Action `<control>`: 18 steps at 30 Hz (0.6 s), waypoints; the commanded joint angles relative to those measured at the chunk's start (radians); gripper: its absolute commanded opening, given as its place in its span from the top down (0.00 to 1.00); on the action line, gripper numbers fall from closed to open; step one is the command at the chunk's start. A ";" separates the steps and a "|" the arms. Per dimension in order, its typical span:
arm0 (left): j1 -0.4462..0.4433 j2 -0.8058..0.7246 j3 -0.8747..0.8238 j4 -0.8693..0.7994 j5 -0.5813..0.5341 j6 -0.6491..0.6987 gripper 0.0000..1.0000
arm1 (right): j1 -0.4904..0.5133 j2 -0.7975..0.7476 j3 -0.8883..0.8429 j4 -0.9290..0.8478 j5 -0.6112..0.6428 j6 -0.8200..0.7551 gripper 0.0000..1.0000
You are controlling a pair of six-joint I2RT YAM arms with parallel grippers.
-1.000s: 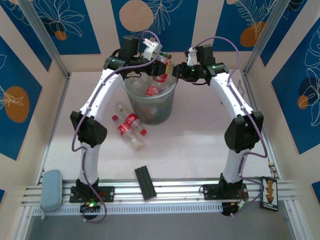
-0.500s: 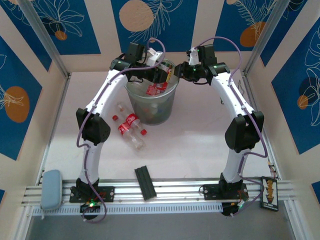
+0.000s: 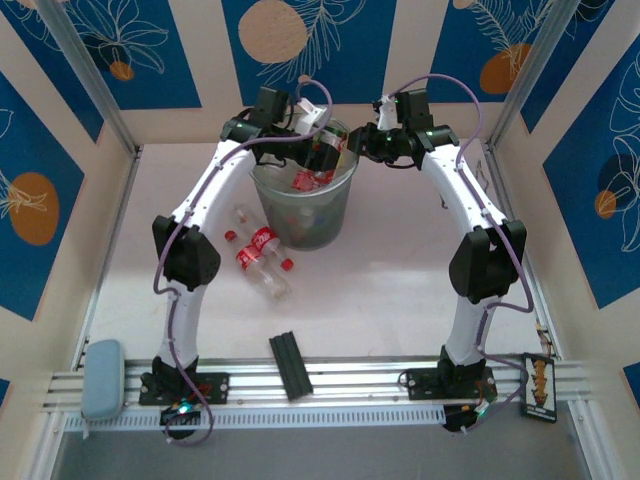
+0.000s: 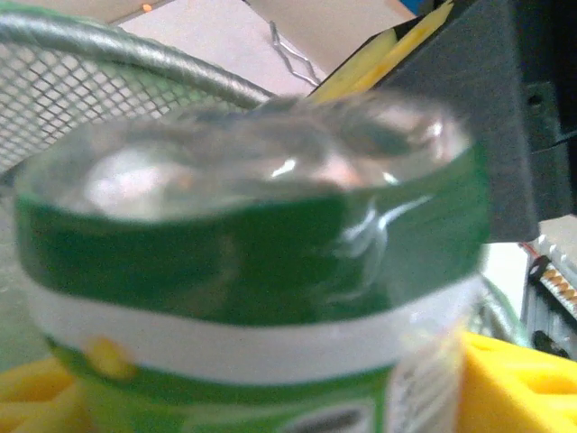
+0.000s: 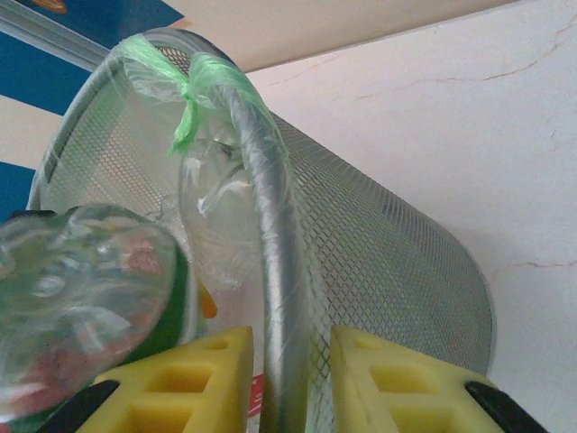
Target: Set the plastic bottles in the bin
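Several plastic bottles (image 3: 305, 180) already lie in the bin (image 3: 330, 215), red labels showing! Roughly two loose bottles (image 3: 262, 250) wait on the surface (image 3: 400, 290) at the bin's 7 o'clock. The left fingers (image 4: 514, 379) hang over the bin, a green bottle (image 4: 243, 271) between them. It's blurred, so gripped or let go, I cannot tell. The right fingers (image 5: 180, 370) are clamped on the rim at 2 o'clock. The bin's bottom is hard to read.

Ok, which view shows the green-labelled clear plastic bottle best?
Left wrist: the green-labelled clear plastic bottle is close up, label and base, though blurred. Right wrist catches its base beside the rim of the round grey mesh bin; top external shows it tiny.
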 commanded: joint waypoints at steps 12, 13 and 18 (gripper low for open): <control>0.029 -0.139 -0.145 0.362 -0.004 -0.182 0.21 | -0.022 -0.035 -0.003 -0.011 -0.006 -0.003 0.56; 0.030 -0.138 -0.145 0.376 -0.021 -0.194 0.23 | -0.027 -0.047 0.000 -0.014 -0.003 -0.006 0.53; 0.029 -0.127 -0.155 0.417 -0.061 -0.222 0.32 | -0.056 -0.099 0.008 -0.019 0.013 -0.016 0.48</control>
